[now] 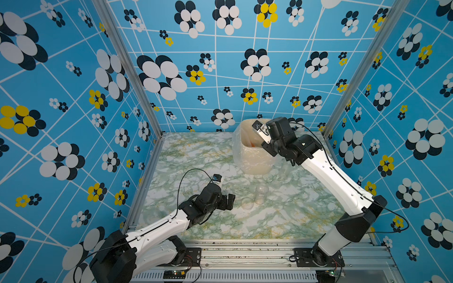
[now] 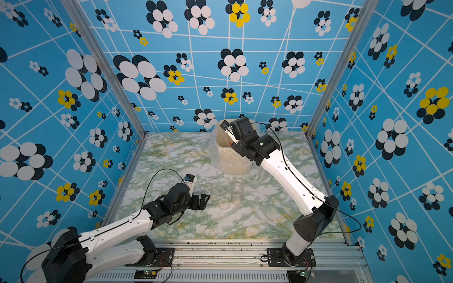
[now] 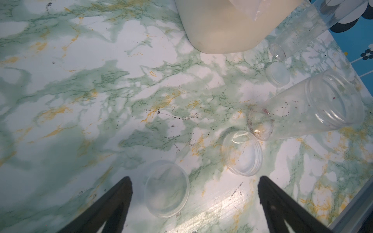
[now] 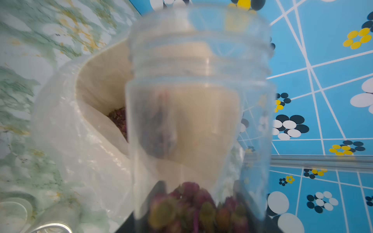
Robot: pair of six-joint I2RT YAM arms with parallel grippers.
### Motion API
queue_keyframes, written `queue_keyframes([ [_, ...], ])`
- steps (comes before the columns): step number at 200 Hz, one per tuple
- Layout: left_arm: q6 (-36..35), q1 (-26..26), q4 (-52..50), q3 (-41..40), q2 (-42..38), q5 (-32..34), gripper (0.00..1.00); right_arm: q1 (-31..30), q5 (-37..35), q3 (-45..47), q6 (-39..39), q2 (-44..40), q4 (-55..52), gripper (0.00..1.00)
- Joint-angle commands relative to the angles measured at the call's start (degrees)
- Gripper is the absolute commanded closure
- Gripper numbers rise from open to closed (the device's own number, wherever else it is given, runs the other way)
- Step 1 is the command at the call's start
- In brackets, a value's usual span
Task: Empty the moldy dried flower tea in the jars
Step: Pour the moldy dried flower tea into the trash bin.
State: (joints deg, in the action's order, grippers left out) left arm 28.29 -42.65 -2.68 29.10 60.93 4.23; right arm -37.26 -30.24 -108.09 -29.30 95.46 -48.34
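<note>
Two grippers, two different states; notes go view by view.

Both top views: my left gripper hangs low over the green-and-white marbled table, fingers spread, holding nothing. Just past its fingertips lies a flat round clear lid. Beside that lid stands a small clear cylindrical plastic jar, upright and uncapped. Farther ahead of that gripper is the big beige plastic-lined bin. My right gripper is above the right side of the bin's mouth, and a dark finger shows in front of the rim.

Left wrist view: my two black fingers stand wide apart. One clear lid lies flat in the gap, touching neither finger. I cannot tell whether it is the one seen from above. A second lid lies just beyond the fingertips, beside the foot of the upright jar. That jar holds only reddish crumbs on its wall and base. Farther out are a third lid and a far jar, also clear, close to the bin.

Right wrist view: my right gripper is clamped on a clear plastic jar with a threaded neck, lid off. Dark fingers show on either side of this held jar at its closed end. The reddish-purple dried flower tea sits at that end, between my fingers, and the mouth points away from my wrist. Beyond the jar the bin gapes, with more tea lying on its liner.
</note>
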Motion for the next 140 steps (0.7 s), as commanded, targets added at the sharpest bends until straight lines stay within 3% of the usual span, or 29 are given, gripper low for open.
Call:
queue_keyframes([
  [1,-1.1,0.3,2.4,1.0,-0.2,-1.0,0.01,1.1,-4.8,-4.3,-6.2,1.5,-3.1,1.0],
  [58,-1.0,0.3,4.1,0.7,0.7,-1.7,0.01,3.3,-9.9,-10.7,-11.9,7.4,-7.9,1.0],
  [140,-0.5,0.3,5.1,0.1,1.1,-1.7,0.01,3.7,-16.9,-8.2,-21.0,8.3,-3.8,1.0],
])
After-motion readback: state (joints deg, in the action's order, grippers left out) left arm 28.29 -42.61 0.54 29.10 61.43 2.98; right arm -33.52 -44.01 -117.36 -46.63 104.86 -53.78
